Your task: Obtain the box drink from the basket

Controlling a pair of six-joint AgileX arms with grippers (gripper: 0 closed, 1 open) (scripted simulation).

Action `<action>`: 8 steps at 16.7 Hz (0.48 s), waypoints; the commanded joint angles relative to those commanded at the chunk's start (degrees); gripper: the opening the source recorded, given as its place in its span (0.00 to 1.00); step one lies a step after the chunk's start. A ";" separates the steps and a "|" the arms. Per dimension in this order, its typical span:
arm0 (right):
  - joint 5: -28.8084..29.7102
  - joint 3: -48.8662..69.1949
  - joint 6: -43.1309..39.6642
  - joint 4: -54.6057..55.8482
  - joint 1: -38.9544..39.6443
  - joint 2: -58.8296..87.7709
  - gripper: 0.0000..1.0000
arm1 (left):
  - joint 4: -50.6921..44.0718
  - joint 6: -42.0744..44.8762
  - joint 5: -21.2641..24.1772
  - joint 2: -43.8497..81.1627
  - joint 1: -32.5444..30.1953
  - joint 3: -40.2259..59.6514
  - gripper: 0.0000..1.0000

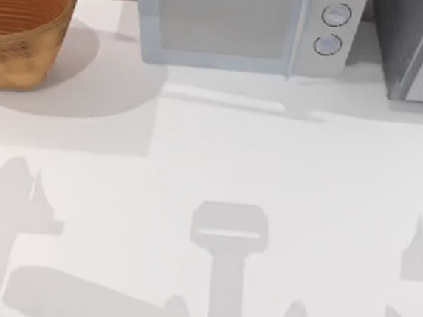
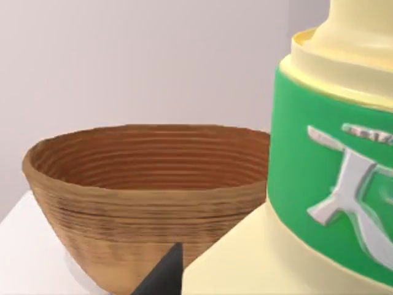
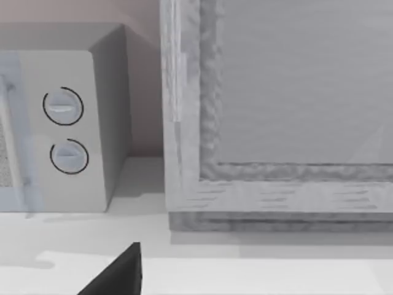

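Woven basket (image 1: 19, 23) at ten o'clock on white desk (image 1: 269, 178). Pale box drink (image 2: 319, 184) close before left claw (image 2: 163, 276), outside basket, near nine o'clock edge; grip cannot be told.

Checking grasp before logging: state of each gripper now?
Left gripper: shut on the box drink, in front of the basket.
Right gripper: cannot be told, facing the grey box right of the microwave.
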 joint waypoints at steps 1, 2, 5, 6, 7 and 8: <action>0.00 0.00 0.00 0.00 0.00 0.00 1.00 | -0.89 -0.03 -0.31 -2.37 -0.23 -2.21 0.00; 0.00 0.00 0.00 0.00 0.00 0.00 1.00 | -1.60 -0.05 -0.56 -4.13 -0.42 -3.88 0.00; 0.00 0.00 0.00 0.00 0.00 0.00 1.00 | -2.31 -0.08 -0.82 -5.78 -0.61 -5.45 0.00; 0.00 0.00 0.00 0.00 0.00 0.00 1.00 | -2.31 -0.08 -0.82 -5.78 -0.61 -5.45 0.00; 0.00 0.00 0.00 0.00 0.00 0.00 1.00 | -2.31 -0.08 -0.82 -5.78 -0.61 -5.45 0.00; 0.00 0.00 0.00 0.00 0.00 0.00 1.00 | -2.23 0.03 -0.79 -5.51 -0.44 -5.41 0.00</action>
